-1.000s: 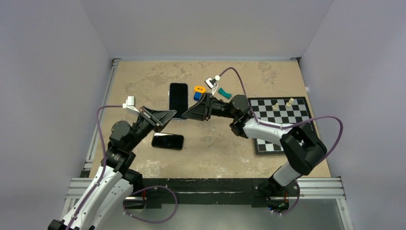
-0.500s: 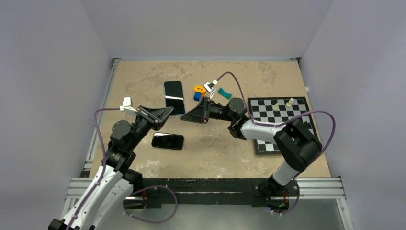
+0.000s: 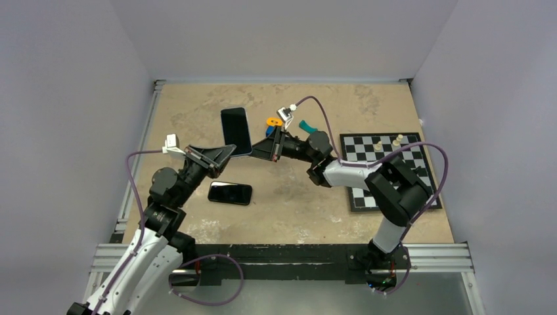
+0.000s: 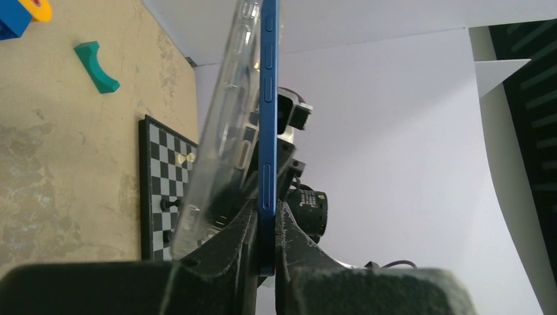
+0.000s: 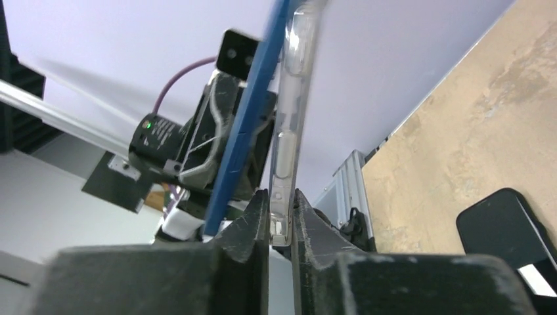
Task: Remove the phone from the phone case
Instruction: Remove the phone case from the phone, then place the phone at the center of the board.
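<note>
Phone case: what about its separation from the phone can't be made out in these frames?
Left wrist: the top edge cuts off where the blue-edged phone and clear plastic phone case converge; the left fingers cover the phone's gripped end.
Right wrist: that junction is also cropped, and blurred; the right fingers cover the case's gripped end.
Top external: the phone's dark screen hides the case.
</note>
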Tool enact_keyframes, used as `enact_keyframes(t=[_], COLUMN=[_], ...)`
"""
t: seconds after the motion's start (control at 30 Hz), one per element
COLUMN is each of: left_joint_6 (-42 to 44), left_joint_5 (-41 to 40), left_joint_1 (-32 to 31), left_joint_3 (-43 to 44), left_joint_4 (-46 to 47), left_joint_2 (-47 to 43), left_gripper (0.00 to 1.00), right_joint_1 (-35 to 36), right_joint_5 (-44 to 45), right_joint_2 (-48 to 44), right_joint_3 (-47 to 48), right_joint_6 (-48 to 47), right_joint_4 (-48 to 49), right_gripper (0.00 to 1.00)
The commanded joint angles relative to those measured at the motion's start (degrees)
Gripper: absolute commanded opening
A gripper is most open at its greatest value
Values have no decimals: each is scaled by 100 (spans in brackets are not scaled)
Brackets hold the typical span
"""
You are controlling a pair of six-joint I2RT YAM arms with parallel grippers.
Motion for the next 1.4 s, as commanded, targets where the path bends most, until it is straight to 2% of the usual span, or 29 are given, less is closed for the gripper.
enact_keyframes(t=[0.0,0.13,0.27,0.4,0.53,0.7,0.83,0.97,1.03,1.2,1.3,1.37], left_joint_6=[-160,-101,-138,-11,468,1163,1037,725,747,656,578,491], left_joint_5=[64,240,299,319,47,-1101,-2210,-2564,-2714,-3040,-3198,-3296], left_joint_1=[23,21,21,21,21,28,253,738,956,1395,1581,1666], left_joint_3=[12,91,-116,-270,-197,321,444,500,673,1457,2021,2455], left_joint_4=[734,632,542,201,-356,-1443,-1281,241,1129,2223,2528,2402], left_joint_2=[-67,-34,-186,-470,-707,-320,703,2237,3172,5092,6115,6686], left_gripper=[0,0,0,0,0,0,0,0,0,0,0,0], right_joint_1=[22,22,-7,-174,-484,-1085,-1273,-1188,-1186,-1185,-1173,-1179], right_joint_5=[295,762,1069,1365,1595,2279,2576,2180,1792,882,522,477], right_joint_2=[113,41,219,366,354,-401,-1230,-1851,-2074,-2386,-2450,-2505], right_joint_3=[444,559,871,1437,1867,1160,646,201,-89,-685,-985,-1132], right_joint_6=[237,-6,298,137,-765,-2275,-3356,-3962,-4050,-3978,-3832,-3786], right_joint_4=[312,-539,-665,-1618,-3322,-5060,-6076,-6658,-6689,-6419,-6147,-6066], right_gripper=[0,0,0,0,0,0,0,0,0,0,0,0])
